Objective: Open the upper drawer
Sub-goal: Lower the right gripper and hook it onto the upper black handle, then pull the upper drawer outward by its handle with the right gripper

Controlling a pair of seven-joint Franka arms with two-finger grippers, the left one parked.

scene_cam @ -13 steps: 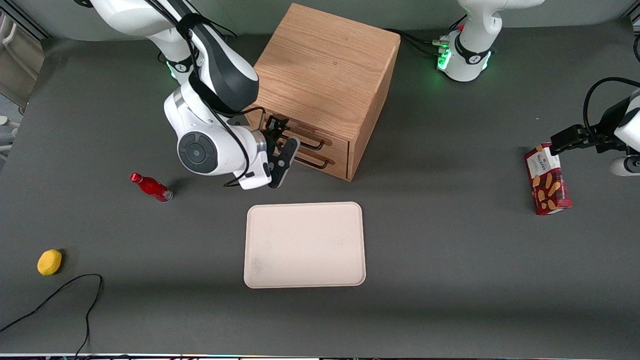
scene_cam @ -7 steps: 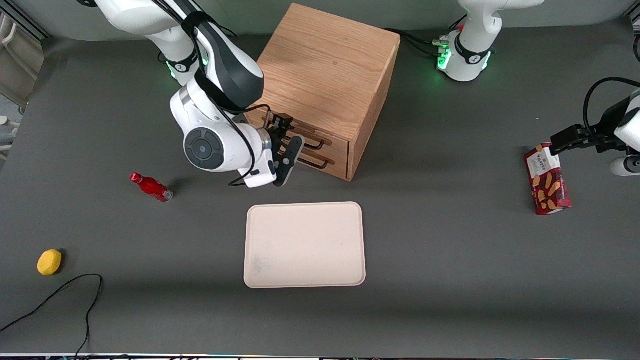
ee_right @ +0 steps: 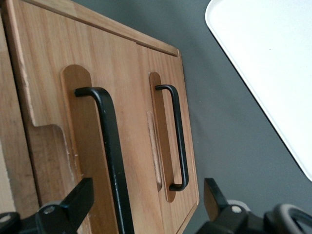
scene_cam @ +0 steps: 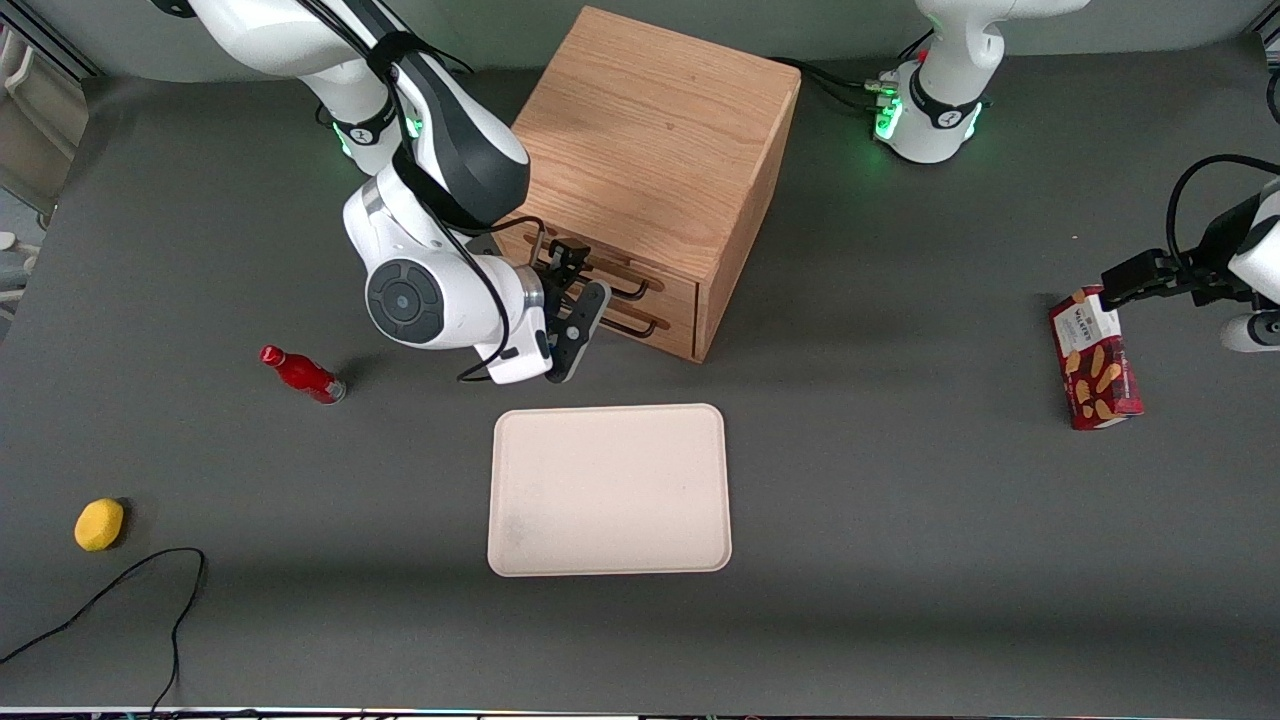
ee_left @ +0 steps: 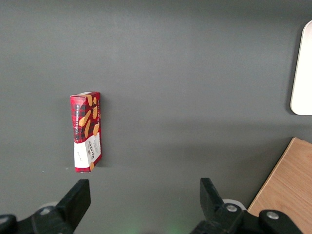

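The light oak cabinet (scene_cam: 660, 130) has two drawers, both shut. The upper drawer (scene_cam: 672, 288) has a thin black bar handle (scene_cam: 628, 288); the bottom drawer's like handle (scene_cam: 640, 327) sits just under it. My right gripper (scene_cam: 583, 280) is open, right in front of the drawer fronts. In the right wrist view the upper drawer (ee_right: 134, 87) is at the left of the frame. Its handle (ee_right: 111, 146) runs between my fingers (ee_right: 73, 204), close to one and apart from both. The bottom drawer's handle (ee_right: 178, 136) is also in view there.
A cream tray (scene_cam: 610, 490) lies on the grey table, nearer the front camera than the cabinet. A red bottle (scene_cam: 300, 373), a yellow lump (scene_cam: 99, 524) and a black cable (scene_cam: 120, 590) lie toward the working arm's end. A red biscuit box (scene_cam: 1095, 358) lies toward the parked arm's end.
My right gripper has stayed close to the drawer fronts, still open, and now straddles the upper handle. The drawers have not moved.
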